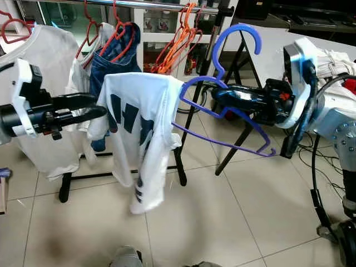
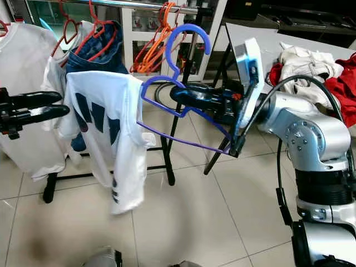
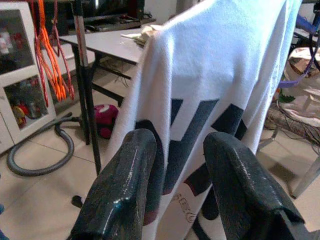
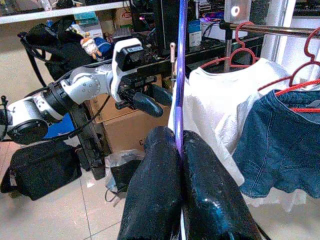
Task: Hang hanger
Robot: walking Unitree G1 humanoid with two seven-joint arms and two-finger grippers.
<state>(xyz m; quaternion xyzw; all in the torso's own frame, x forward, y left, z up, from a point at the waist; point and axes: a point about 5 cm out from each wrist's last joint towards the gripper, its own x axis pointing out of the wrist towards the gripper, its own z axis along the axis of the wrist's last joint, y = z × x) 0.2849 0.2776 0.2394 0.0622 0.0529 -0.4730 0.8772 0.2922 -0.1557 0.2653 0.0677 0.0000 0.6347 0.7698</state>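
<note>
A purple hanger (image 1: 222, 138) with a blue hook (image 1: 245, 30) carries a white T-shirt (image 1: 139, 122) with dark stripes, draped over its left end. My right gripper (image 1: 218, 93) is shut on the hanger just below the hook and holds it in the air in front of the clothes rail (image 1: 150, 4). The right wrist view has both fingers (image 4: 150, 180) pressed together on the thin purple bar (image 4: 180, 75). My left gripper (image 1: 102, 105) is open at the shirt's left sleeve edge. In its wrist view the shirt (image 3: 215, 75) hangs just beyond the fingers (image 3: 125, 175).
On the rail hang blue jeans (image 1: 114, 61) on a red hanger, a white shirt (image 1: 44, 55) and several empty orange hangers (image 1: 178, 47). The rack's black foot (image 1: 64, 189) stands on the tiled floor. A table with piled clothes (image 2: 311, 61) is at the right.
</note>
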